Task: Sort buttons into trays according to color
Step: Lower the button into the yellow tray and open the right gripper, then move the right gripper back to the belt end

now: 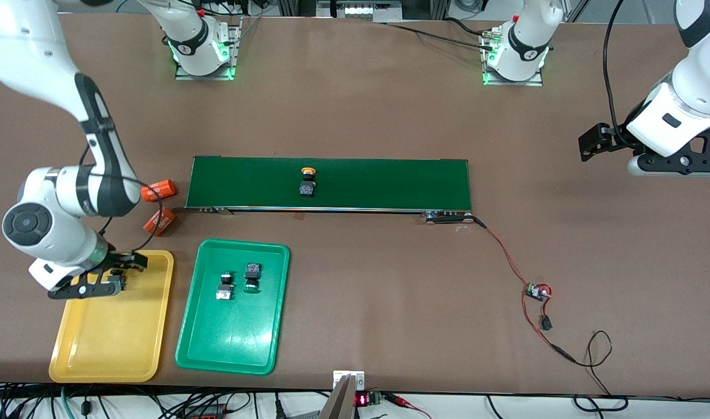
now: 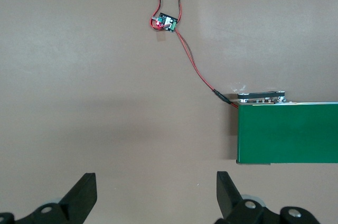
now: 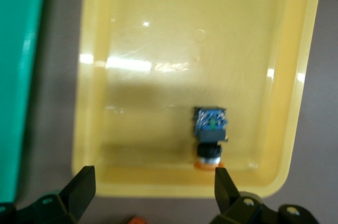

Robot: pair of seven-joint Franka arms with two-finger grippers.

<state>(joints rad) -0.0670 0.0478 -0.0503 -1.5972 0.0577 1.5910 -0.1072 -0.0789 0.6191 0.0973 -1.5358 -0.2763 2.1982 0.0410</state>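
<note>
Right gripper (image 1: 107, 278) over the yellow tray (image 1: 99, 349), at the tray's end farther from the front camera, fingers spread wide with nothing between them; below it in the right wrist view, one yellow-capped button (image 3: 211, 134) lying in that tray by its end wall, not touched by the fingers (image 3: 79, 187); a second yellow-capped button (image 1: 308, 181) on the dark green belt (image 1: 390, 183), about midway along; two green-capped buttons (image 1: 225, 286) (image 1: 252, 276) side by side in the green tray (image 1: 215, 355), in the half nearer the belt; two orange cylinders (image 1: 159, 190) (image 1: 159, 221) on the table between belt and yellow tray, toward the right arm's end; left gripper (image 2: 156, 192) waiting in the air over bare table at the left arm's end, open and empty; a small circuit board (image 1: 536, 291) on red and black wires near the belt's end there
</note>
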